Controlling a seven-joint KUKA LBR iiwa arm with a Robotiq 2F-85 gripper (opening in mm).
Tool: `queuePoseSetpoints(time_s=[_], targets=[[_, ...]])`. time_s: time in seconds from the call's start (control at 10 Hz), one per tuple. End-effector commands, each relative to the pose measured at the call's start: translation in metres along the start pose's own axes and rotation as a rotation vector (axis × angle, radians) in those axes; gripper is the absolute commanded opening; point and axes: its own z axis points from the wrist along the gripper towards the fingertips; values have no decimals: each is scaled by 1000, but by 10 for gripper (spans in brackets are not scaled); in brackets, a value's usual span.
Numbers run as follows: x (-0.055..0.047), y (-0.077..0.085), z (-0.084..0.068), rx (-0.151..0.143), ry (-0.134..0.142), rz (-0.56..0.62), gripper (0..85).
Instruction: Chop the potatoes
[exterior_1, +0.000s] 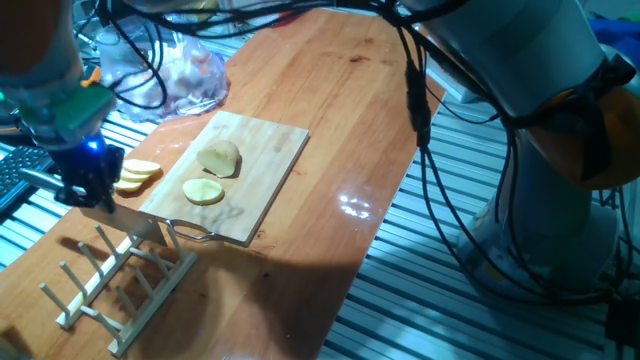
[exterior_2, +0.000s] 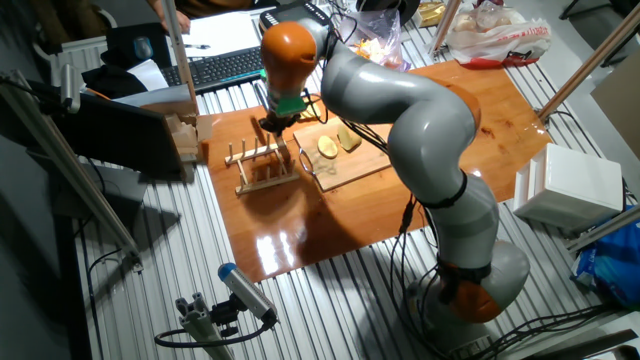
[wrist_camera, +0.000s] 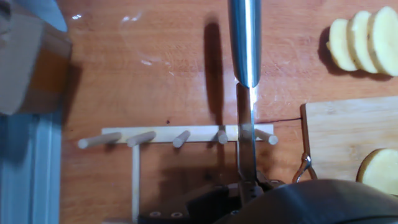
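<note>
Hand view showed our gripper (wrist_camera: 249, 186) clamped on a knife (wrist_camera: 244, 43), blade on edge over the wooden peg rack (wrist_camera: 180, 137); we judged it was being parked between pegs, not cutting. One knife, one rack with five pegs in the near row. Beyond the rack sat one cutting board (exterior_1: 265, 165) with a wire handle. On it we counted one potato chunk (exterior_1: 219, 158), cut face sideways, and one slice (exterior_1: 203, 190) flat beside it. Three more slices (wrist_camera: 360, 40) lay overlapped off the board, likely pushed clear.
</note>
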Motion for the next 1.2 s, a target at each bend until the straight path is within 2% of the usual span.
queuePoseSetpoints(time_s=[0.0,0.3,0.5,0.9,1.0,1.1], targets=[[3,-2,6,1,-1,1,0],[2,-6,25,-24,3,1,0],[4,-7,39,-11,3,-5,0],[9,-8,44,19,23,15,0],[9,-8,45,20,23,20,170],[8,-8,46,20,26,23,170]])
